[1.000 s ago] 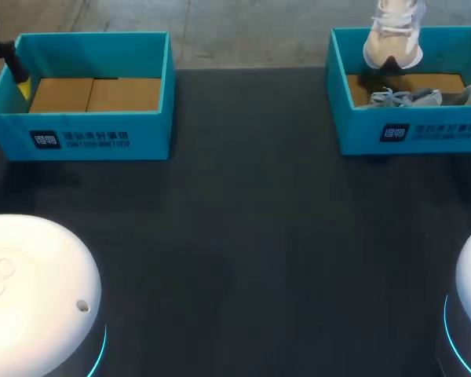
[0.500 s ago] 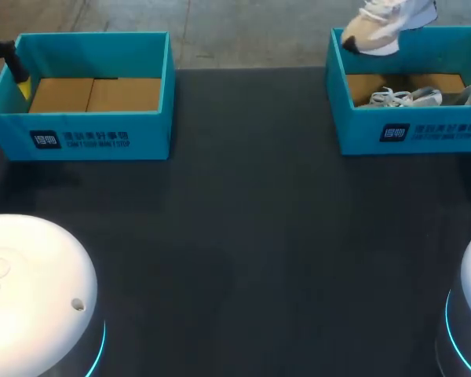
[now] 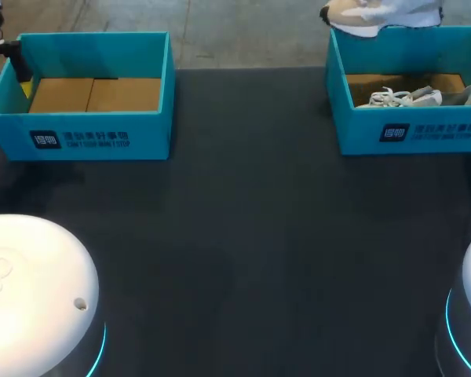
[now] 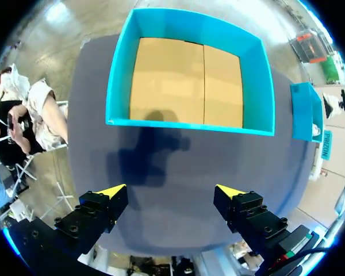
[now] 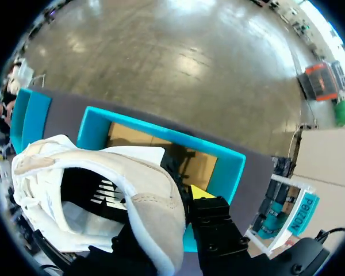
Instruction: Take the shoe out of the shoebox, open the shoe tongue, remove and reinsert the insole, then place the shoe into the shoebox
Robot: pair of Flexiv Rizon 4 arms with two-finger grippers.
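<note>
A beige and white shoe (image 3: pixel 377 13) hangs in the air above the back wall of the right blue shoebox (image 3: pixel 408 129), toe pointing left. In the right wrist view my right gripper (image 5: pixel 187 198) is shut on the heel collar of this shoe (image 5: pixel 103 190); one yellow tip shows, and the shoe hides the other finger. That shoebox (image 5: pixel 155 133) lies below it. A second, grey-white shoe (image 3: pixel 412 96) lies inside the box. My left gripper (image 4: pixel 171 191) stands open and empty over the table, just short of the empty left shoebox (image 4: pixel 187 123).
The left shoebox (image 3: pixel 86 118) sits at the back left of the black table with a bare cardboard floor. My left gripper (image 3: pixel 20 78) hangs by that box's left wall. Dark table surface stretches between the two boxes and towards the front.
The right gripper has moved the beige shoe towards the back of the right box and swung it from toe-down to nearly level, toe to the left. The left arm has not moved.
</note>
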